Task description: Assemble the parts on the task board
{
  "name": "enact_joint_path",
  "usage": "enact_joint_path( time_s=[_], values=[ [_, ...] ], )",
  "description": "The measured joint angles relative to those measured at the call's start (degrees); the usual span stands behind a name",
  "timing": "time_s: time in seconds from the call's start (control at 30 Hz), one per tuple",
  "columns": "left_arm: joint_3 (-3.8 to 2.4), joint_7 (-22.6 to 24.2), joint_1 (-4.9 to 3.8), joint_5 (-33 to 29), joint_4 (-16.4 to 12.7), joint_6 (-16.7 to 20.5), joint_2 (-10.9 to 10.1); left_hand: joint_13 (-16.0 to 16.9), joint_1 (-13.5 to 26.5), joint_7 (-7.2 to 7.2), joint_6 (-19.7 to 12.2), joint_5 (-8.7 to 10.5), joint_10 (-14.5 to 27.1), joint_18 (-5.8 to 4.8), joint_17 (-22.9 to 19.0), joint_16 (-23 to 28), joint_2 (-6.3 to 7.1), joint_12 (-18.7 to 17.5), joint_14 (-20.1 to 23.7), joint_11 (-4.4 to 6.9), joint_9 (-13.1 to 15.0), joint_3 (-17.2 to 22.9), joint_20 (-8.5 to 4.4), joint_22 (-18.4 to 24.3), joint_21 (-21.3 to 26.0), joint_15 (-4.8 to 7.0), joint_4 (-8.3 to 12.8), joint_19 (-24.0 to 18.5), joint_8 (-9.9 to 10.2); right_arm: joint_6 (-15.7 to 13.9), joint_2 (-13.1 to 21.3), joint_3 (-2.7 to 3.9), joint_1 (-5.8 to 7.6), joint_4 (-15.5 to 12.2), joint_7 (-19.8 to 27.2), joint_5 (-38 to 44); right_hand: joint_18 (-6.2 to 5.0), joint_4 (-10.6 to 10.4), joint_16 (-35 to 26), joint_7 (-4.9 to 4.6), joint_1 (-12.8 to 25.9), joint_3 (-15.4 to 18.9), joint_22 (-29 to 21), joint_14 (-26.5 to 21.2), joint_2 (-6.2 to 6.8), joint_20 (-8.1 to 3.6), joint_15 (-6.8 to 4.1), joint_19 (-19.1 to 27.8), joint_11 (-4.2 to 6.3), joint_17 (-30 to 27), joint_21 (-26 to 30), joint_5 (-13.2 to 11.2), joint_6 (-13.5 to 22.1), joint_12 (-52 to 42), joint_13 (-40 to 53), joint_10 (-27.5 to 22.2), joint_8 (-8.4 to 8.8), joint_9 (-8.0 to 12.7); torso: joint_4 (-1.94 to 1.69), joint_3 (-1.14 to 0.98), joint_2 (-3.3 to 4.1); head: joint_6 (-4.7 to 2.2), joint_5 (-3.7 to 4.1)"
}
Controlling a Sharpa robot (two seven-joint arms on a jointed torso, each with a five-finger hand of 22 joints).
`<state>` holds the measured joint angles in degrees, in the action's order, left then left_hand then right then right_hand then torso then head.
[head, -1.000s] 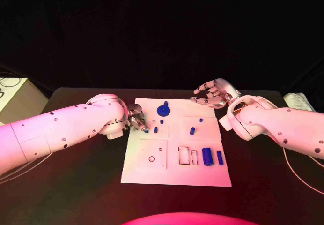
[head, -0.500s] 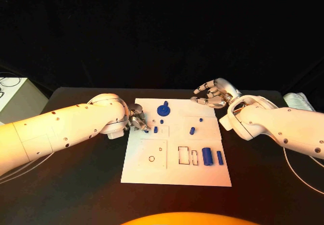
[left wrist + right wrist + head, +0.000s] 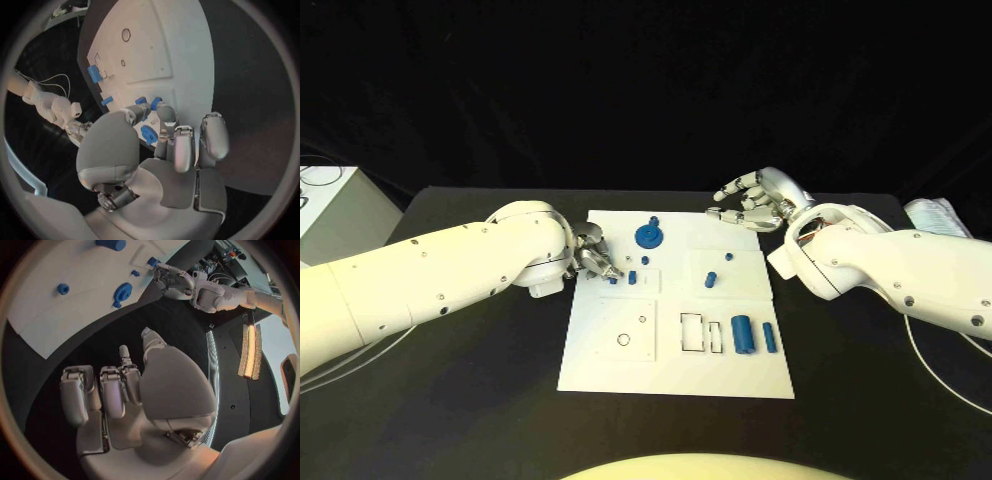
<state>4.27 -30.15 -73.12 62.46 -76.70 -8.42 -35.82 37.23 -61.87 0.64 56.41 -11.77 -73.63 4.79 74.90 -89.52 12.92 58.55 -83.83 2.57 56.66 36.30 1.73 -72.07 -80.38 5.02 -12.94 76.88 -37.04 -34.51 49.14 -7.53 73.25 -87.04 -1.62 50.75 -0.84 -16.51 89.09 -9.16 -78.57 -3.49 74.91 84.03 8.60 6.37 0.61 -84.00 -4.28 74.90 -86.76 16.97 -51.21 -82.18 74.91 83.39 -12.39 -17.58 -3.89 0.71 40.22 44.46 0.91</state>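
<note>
On the white task board (image 3: 672, 365), two blue cylinders (image 3: 743, 334) lie near right. At its left edge the left hand (image 3: 593, 257) hovers over small blue parts (image 3: 613, 280). Beyond the far right corner, the right hand (image 3: 756, 203) hovers, fingers loosely curled, empty.

A lab: black table (image 3: 473, 400), dark backdrop (cables at side).

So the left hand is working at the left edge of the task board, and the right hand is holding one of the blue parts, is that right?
Not quite. The left hand is indeed at the left edge of the task board, fingers just above small blue parts. But the right hand holds nothing: the right wrist view shows its fingers curled over bare black table, off the board's far corner.
</note>
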Motion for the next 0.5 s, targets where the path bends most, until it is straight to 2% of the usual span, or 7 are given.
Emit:
enact_joint_path(
  time_s=[0.27,0.37,0.5],
  values=[
    [0.01,0.0,0.01,-0.07,0.3,0.04,0.06,-0.07,0.51,0.19,-0.19,-0.01,0.01,0.0,0.0,0.0,0.06,0.0,0.0,0.0,0.13,-4.69,0.0,0.0,0.0,0.0,-3.06,0.0,0.3,0.01,0.0,0.0,0.0,0.0,0.01,0.0,0.0,0.0,0.0,0.0,0.0,0.0,0.0,0.0,0.0,0.0,0.0,0.0,0.0,0.0,0.0,0.0,0.0,0.0,0.0,0.0,0.0,0.0,0.01,0.02,-0.02,-0.07,0.04],
    [0.01,0.01,0.01,-0.08,0.39,0.05,0.06,-0.07,0.81,0.19,-0.19,0.0,0.01,0.0,0.0,0.0,0.36,0.0,0.0,0.0,0.16,-5.66,0.0,0.01,0.0,0.0,-3.59,0.0,0.3,0.02,0.0,0.0,0.0,0.0,0.01,0.0,0.0,0.0,-0.22,0.0,0.01,0.0,0.0,0.0,0.01,0.0,0.0,0.0,0.0,0.0,0.0,0.0,0.0,0.0,0.0,0.0,0.0,0.0,0.02,0.02,-0.03,-0.08,0.06],
    [0.01,0.03,0.02,-0.08,0.39,0.13,-0.06,-0.22,1.06,0.19,-0.19,0.0,0.24,0.0,0.0,0.0,0.12,0.0,0.0,-0.23,0.16,-6.31,0.0,0.01,0.0,0.0,-3.74,0.0,0.58,0.03,0.03,0.0,0.0,-0.01,0.01,0.0,0.0,0.0,-0.22,0.0,0.23,0.0,0.0,0.0,0.23,0.0,0.0,0.0,0.0,0.0,0.0,0.0,0.0,0.0,0.0,0.0,0.0,0.0,0.03,0.02,-0.02,-0.13,0.09]
  ],
)
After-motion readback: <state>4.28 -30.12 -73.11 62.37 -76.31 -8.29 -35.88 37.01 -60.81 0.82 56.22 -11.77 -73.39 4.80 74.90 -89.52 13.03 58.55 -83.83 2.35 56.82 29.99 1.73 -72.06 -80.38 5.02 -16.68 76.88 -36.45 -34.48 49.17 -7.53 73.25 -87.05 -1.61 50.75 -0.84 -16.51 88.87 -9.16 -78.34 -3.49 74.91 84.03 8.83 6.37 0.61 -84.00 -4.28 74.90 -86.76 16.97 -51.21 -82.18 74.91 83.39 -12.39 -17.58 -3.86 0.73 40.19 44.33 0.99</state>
